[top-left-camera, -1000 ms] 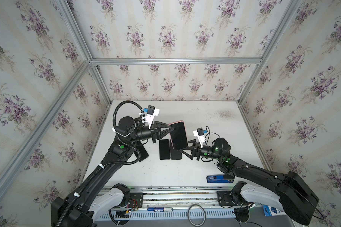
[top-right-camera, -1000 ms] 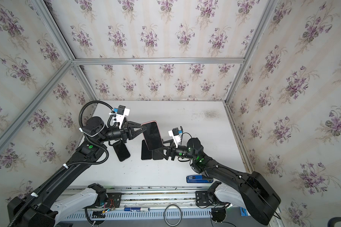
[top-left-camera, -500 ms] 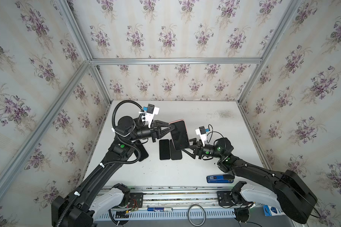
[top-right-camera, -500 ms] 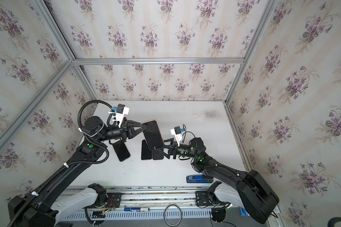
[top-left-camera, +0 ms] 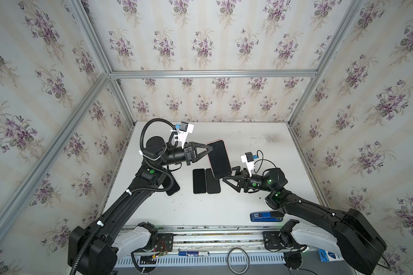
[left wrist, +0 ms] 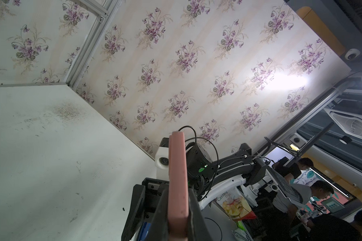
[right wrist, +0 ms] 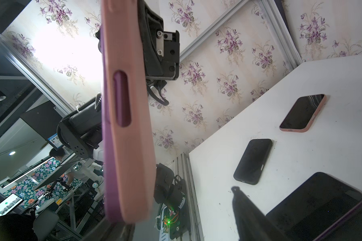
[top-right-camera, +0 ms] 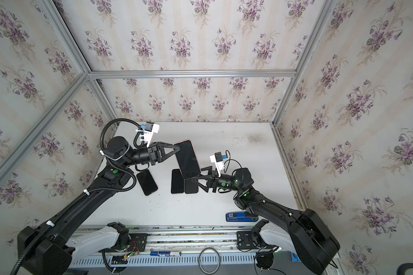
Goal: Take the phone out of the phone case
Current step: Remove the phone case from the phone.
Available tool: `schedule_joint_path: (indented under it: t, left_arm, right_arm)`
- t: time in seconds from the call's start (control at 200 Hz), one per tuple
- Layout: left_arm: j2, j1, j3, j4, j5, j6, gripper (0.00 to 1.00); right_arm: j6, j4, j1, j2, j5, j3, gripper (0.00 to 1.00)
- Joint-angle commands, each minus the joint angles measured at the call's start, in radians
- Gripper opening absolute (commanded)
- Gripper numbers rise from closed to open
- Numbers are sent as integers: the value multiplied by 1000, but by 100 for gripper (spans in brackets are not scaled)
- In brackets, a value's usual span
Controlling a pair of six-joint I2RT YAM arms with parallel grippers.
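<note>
1. Above the middle of the white bench (top-left-camera: 248, 147), held clear of it and tilted: dark-screened phone (top-left-camera: 219, 159), seated inside pink soft phone case (left wrist: 177, 177), with the screen facing up in both top views.
2. Clamped along one long side of the case, toward its far end, by left end effector (top-left-camera: 211, 148). Jaws pressed on either face, shown edge-on from the left wrist.
3. At the phone's near, lower end: right end effector (top-left-camera: 228, 175) with jaws spread apart and one finger just beside the case's corner. Contact impossible to tell.
4. From the right wrist: pink case side with an oblong cut-out filling the near field, one dark finger (right wrist: 246, 210) well off to the side.
5. Directly beneath the held phone, flat on the bench and side by side: black slab-like phone (top-left-camera: 199, 181) and second black phone (top-left-camera: 212, 181).
6. Further toward the left arm, partly under it: another dark phone in a pink case (top-right-camera: 147, 182), lying flat.
7. Near the front edge, close to the right arm: blue oblong object (top-left-camera: 265, 216).
</note>
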Motion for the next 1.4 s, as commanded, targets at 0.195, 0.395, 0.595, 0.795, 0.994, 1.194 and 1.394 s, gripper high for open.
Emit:
schedule_joint_path:
  t: [0.195, 0.395, 0.595, 0.795, 0.994, 1.194, 1.394]
  left_arm:
    - [17, 0, -10, 74, 65, -84, 0]
    - [12, 0, -21, 105, 74, -101, 0]
    - [10, 1, -40, 120, 84, -103, 0]
    - [10, 0, -40, 130, 90, -114, 0]
    - [12, 1, -47, 154, 98, -130, 0]
    - [23, 6, -50, 150, 91, -134, 0]
    - [42, 19, -52, 147, 69, -142, 0]
  right_arm:
    - [93, 184, -23, 33, 73, 8, 74]
    - [148, 265, -40, 91, 72, 24, 73]
    - [187, 315, -50, 144, 74, 43, 72]
    - [221, 352, -90, 185, 70, 61, 70]
    - [232, 358, -106, 208, 82, 78, 70]
    - [264, 410, -107, 229, 74, 89, 69]
    - [288, 410, -107, 213, 48, 64, 62]
